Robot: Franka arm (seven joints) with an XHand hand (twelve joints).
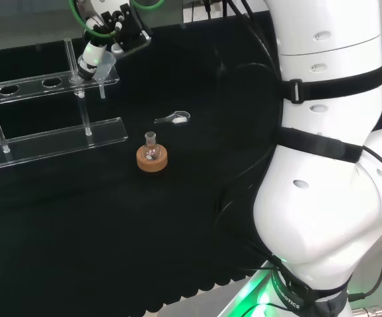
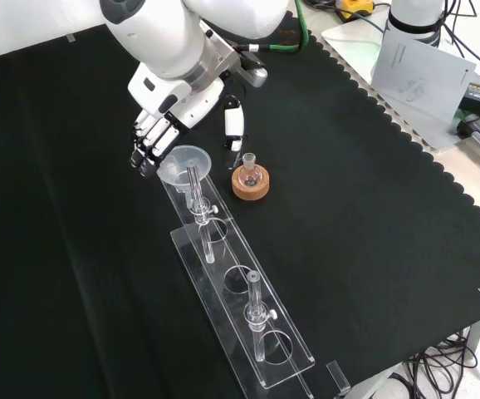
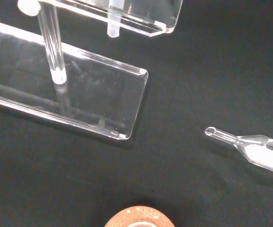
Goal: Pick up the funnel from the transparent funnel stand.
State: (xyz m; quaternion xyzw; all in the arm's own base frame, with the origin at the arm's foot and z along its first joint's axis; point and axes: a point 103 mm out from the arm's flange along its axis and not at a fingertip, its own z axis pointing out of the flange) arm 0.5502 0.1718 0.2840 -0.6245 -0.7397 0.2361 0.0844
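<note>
Funnel (image 2: 183, 163), cloudy cone-shaped plastic, probably light, slippery; take rim. Black-white hand (image 2: 153, 137) beside it, fingers relaxed, empty.

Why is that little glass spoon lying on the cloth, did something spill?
Nothing looks spilled. The glass spoon lies flat on the black cloth, its white powder still in its bowl. The funnel sits upright in the clear stand, and the small flask stands straight on its cork ring.

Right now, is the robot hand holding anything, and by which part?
No, nothing. The black and white robot hand sits at the rim of the cloudy funnel in the transparent stand; no closed grasp shows.
</note>
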